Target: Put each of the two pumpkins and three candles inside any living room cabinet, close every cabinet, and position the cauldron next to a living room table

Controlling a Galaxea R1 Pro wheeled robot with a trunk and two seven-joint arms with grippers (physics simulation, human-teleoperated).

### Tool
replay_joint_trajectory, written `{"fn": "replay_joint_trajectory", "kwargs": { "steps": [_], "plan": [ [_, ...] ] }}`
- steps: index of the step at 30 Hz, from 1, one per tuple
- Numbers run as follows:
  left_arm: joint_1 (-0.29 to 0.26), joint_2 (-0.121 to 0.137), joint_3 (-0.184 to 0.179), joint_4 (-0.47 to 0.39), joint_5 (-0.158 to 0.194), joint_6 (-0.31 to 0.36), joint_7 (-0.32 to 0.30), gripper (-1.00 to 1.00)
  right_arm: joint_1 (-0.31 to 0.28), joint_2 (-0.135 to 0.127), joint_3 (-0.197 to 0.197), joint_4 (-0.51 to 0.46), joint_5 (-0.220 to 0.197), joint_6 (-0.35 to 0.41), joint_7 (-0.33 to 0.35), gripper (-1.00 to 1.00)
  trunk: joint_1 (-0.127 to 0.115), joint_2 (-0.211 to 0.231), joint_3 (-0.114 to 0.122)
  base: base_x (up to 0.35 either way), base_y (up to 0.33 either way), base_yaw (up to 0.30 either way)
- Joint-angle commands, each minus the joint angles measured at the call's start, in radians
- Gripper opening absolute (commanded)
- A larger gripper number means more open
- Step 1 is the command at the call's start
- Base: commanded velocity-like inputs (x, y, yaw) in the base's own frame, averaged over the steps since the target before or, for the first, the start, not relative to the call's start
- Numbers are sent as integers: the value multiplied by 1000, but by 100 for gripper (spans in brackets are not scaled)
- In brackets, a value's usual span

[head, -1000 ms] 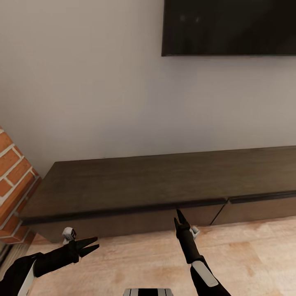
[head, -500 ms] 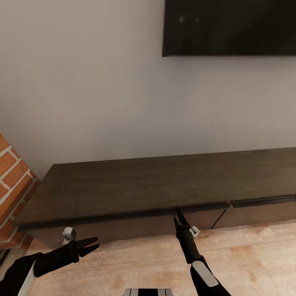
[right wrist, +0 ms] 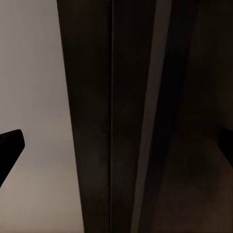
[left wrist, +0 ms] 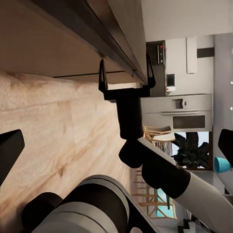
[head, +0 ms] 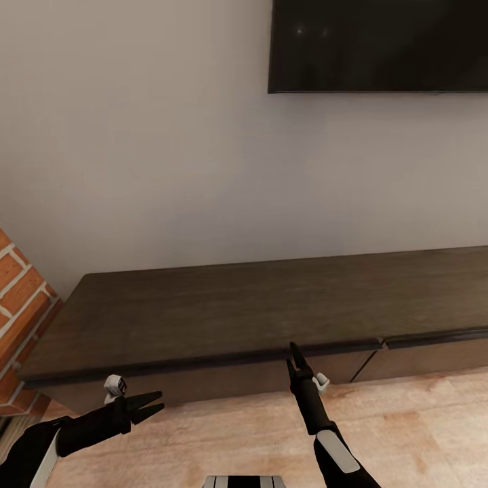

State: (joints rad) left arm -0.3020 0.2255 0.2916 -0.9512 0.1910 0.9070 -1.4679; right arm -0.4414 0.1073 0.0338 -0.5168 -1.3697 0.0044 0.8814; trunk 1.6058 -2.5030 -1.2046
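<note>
We have the long, low dark brown wood cabinet (head: 257, 305) in front of us along the pale wall, its flat fronts all shut and its top bare. Our right gripper (head: 293, 356) points up at the overhanging front edge of the cabinet top, just beside the seam between two fronts; in the left wrist view its two black fingers (left wrist: 102, 77) stand wide apart and hold nothing. Our left gripper (head: 150, 405) hangs over the light wood floor (head: 407, 420) near the cabinet's left end, jaws parted and empty.

We judge the step in hand to be opening a front. To do it well we should hook the fingers under the lip close to the seam, pull straight out, and keep the base square to the cabinet.

A red brick column (head: 20, 298) stands against the cabinet's left end and could crowd our left arm. A dark flat screen (head: 379, 44) hangs on the wall above, well clear.
</note>
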Motion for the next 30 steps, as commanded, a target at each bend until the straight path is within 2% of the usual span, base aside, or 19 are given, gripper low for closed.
{"fn": "replay_joint_trajectory", "kwargs": {
  "steps": [1,9,10,16,30],
  "plan": [
    [0,0,0,0,0,0,0,100,-1,0,0,0,0,1,-1,100,0,0,0,14,0,0],
    [1,0,0,0,1,0,0,100,-1,0,0,0,0,3,-14,100,0,0,0,3,0,0],
    [1,0,0,0,1,0,0,100,-1,0,0,0,0,3,-18,-100,0,0,0,0,0,0],
    [0,0,0,0,1,0,0,100,-1,0,0,0,-1,5,-45,-100,0,0,0,-27,0,0],
    [0,0,0,0,1,0,0,100,0,1,0,0,2,32,-48,-100,0,0,0,-14,0,0]
  ]
}}
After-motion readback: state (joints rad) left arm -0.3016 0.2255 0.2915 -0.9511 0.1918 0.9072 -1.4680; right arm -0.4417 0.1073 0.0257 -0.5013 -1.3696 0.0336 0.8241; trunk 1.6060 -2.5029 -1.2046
